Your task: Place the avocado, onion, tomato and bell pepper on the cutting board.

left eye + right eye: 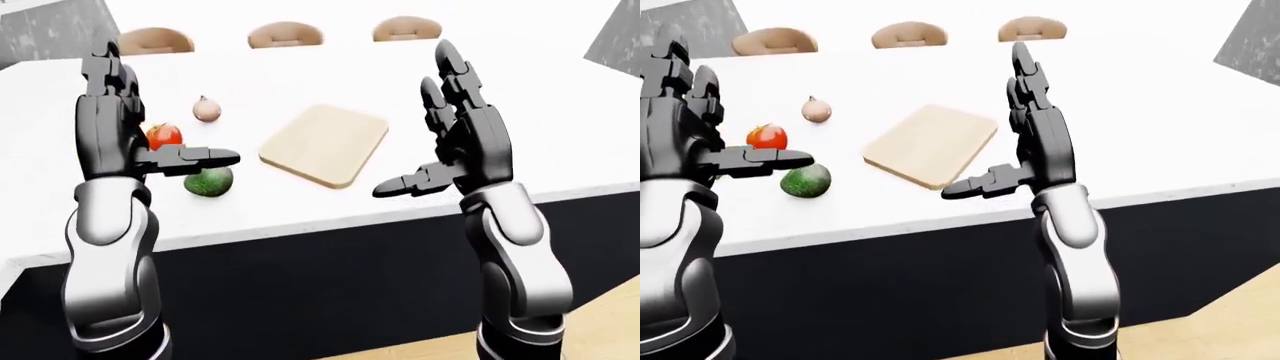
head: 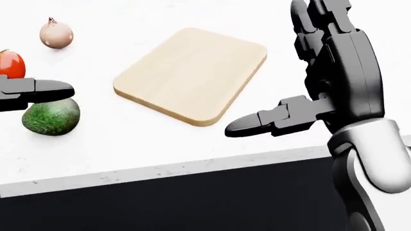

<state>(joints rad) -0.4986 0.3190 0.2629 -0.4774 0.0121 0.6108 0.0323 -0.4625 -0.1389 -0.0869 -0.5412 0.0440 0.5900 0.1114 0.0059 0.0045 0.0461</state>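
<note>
2 hands are up, fingers spread, holding nothing: left hand [image 1: 110,124] and right hand [image 1: 465,135]. At 5 o'clock from the left hand lies the avocado [image 1: 209,181]; tomato [image 1: 164,136] and onion [image 1: 206,110] sit near. At 3 o'clock lies the bare cutting board [image 1: 325,142].

In the left-eye view the left hand [image 1: 130,142] hides part of the tomato [image 1: 166,135]; the head view's left edge crops both.

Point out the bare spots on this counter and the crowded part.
Bare: the cutting board top, and the white counter to its right in the eye views. Crowded: left of the board, where onion, tomato and avocado cluster under the left hand.
</note>
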